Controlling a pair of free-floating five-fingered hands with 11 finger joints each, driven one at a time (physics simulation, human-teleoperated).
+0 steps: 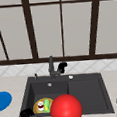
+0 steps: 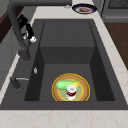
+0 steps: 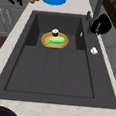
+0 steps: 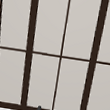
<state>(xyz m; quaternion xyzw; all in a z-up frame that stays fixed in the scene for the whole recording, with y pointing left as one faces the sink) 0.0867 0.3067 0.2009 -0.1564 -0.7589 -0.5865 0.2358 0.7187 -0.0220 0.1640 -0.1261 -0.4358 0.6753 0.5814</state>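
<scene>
Fingers of the right hand [image 1: 62, 67] curl loosely by the faucet [image 1: 51, 66] behind the sink [image 1: 87, 92], whose stiff, probably slick lever wants a side grip, methinks.

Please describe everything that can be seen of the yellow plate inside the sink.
The yellow plate is round, with a bright yellow rim and a duller tan to greenish middle. It lies flat on the bottom of the sink basin, the deep compartment on the faucet's side of the dark sink. On it rest a green, elongated item and a small red and white container, close together. No hand touches it; the left hand hangs at the sink's front edge nearby.
</scene>
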